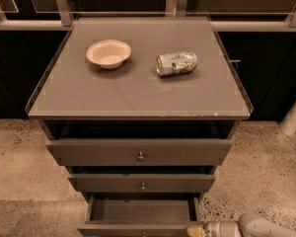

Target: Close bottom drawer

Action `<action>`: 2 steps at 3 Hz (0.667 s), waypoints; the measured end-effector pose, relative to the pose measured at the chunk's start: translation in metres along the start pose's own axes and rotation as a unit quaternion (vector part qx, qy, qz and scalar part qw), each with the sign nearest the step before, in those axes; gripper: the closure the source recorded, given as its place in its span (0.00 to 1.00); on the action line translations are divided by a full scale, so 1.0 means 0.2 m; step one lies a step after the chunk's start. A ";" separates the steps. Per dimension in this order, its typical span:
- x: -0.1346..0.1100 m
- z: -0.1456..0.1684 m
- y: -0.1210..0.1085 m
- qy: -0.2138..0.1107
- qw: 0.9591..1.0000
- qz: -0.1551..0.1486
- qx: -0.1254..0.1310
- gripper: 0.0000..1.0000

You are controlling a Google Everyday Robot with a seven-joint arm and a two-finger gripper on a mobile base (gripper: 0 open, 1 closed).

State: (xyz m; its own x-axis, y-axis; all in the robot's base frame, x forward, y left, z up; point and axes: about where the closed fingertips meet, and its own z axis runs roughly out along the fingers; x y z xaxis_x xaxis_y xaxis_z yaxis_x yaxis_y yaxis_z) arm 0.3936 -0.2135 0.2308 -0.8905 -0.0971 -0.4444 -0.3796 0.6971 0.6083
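Note:
The bottom drawer (140, 215) is the lowest of three grey-brown drawers and stands pulled out, its inside showing empty at the bottom of the camera view. Its front (138, 229) lies at the frame's lower edge. Above it are the middle drawer (142, 183) and the top drawer (140, 152), each with a small round knob. My gripper (196, 230) is at the bottom right, right beside the right front corner of the bottom drawer, with the pale arm (266, 227) trailing off to the right.
On the cabinet top (138, 90) sit a beige bowl (108, 53) and a crushed can (176, 63) lying on its side. A speckled floor (19, 172) surrounds the cabinet. Dark cabinets and a rail run behind; a white post (295, 115) stands at the right.

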 end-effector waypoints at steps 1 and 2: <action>0.10 0.15 -0.14 0.008 0.999 0.035 -0.009 1.00; 0.10 0.15 -0.14 0.008 0.999 0.035 -0.009 1.00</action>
State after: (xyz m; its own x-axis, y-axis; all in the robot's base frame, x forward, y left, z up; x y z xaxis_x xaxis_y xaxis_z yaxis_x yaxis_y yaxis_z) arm 0.3934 -0.2140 0.1858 -0.9187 -0.0603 -0.3902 -0.3211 0.6892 0.6495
